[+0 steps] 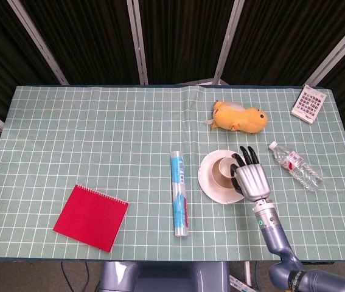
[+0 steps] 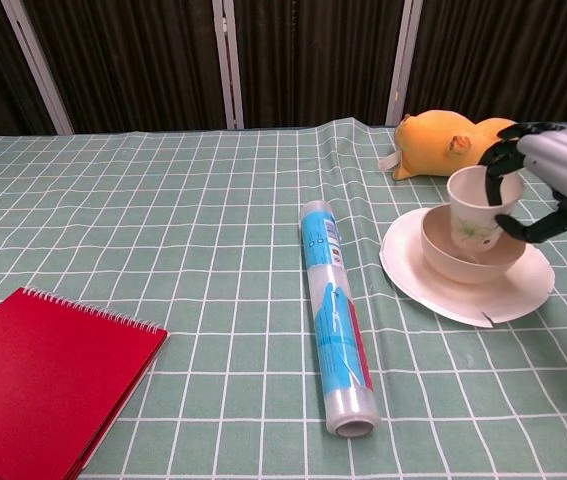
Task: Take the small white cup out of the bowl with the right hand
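Note:
The small white cup [image 2: 475, 212] hangs partly lifted out of the cream bowl [image 2: 466, 262], its base still below the bowl's rim. My right hand [image 2: 553, 180] grips the cup from its right side, fingers over the rim and thumb against its side. From above, the right hand [image 1: 251, 177] covers the right part of the bowl [image 1: 216, 174], and the cup [image 1: 226, 168] shows just left of the fingers. The bowl sits on a white plate [image 2: 423, 278]. Of my left hand only a fingertip shows, at the left edge of the head view.
A blue-labelled roll of film [image 2: 335, 316] lies left of the plate. A yellow plush toy [image 2: 445, 143] lies behind it, a water bottle [image 1: 296, 165] to its right. A red notebook [image 2: 48, 380] is at the front left, a card [image 1: 308, 103] at the far right corner.

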You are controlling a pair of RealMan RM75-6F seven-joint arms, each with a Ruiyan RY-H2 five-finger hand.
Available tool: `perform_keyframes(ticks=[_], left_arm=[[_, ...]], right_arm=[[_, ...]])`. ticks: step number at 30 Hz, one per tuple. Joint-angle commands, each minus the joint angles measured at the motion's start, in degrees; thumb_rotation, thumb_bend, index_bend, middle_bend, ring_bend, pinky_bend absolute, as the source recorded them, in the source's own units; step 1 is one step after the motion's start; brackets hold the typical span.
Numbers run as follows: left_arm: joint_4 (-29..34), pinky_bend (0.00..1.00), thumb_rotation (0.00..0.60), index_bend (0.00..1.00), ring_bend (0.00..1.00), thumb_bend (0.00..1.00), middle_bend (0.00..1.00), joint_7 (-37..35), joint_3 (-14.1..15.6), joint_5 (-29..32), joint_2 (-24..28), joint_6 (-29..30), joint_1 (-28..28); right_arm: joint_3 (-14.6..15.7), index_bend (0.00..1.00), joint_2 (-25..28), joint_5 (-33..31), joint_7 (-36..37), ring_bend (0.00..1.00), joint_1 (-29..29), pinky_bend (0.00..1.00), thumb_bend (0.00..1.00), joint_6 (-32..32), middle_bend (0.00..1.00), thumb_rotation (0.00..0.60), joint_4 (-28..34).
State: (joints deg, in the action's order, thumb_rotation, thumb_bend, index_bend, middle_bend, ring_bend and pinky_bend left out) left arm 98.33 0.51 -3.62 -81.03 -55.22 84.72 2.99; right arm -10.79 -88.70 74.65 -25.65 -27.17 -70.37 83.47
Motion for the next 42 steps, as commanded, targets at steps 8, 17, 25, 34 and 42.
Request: perform_keyframes(ticks=[8, 17, 25, 34, 42], left_arm=[[0.5, 0.0, 0.6, 0.0, 0.0, 0.0, 0.0, 1.0, 0.0, -0.3, -0.1, 0.4, 0.0], [1.0, 0.0, 0.6, 0.0, 0.0, 0.0, 0.0, 2.4, 0.0, -0.5, -0.3, 0.6, 0.1], [0.6, 0.0, 0.6, 0.0, 0.0, 0.0, 0.0, 1.5, -0.2, -0.2, -0.2, 0.8, 0.1], [0.6, 0.0, 0.6, 0.0, 0.0, 0.0, 0.0, 1.3, -0.2, -0.4, -0.2, 0.9, 0.0], [0.6, 0.0, 0.6, 0.0, 0.0, 0.0, 0.0, 1.2, -0.2, -0.4, -0.1, 1.2, -0.1]], right_arm=[[0.6, 0.63, 12.1, 2.8, 5.0, 0.0, 6.5, 0.0, 0.54, -8.1, 0.21, 0.6, 7.1], [3.9, 0.63, 11.7, 0.5, 12.0, 0.0, 10.4, 0.0, 0.52, -6.4, 0.21, 0.6, 2.2], [4.7, 0.63, 7.9, -2.5, 12.3, 0.0, 10.7, 0.0, 0.52, -2.8, 0.21, 0.6, -3.5], [5.0, 0.63, 6.5, -4.2, 12.2, 0.0, 11.1, 0.0, 0.48, -1.0, 0.2, 0.6, -5.2], [5.6, 0.16, 8.2, -3.3, 11.5, 0.0, 11.6, 0.0, 0.26, -0.9, 0.0, 0.6, -3.0]])
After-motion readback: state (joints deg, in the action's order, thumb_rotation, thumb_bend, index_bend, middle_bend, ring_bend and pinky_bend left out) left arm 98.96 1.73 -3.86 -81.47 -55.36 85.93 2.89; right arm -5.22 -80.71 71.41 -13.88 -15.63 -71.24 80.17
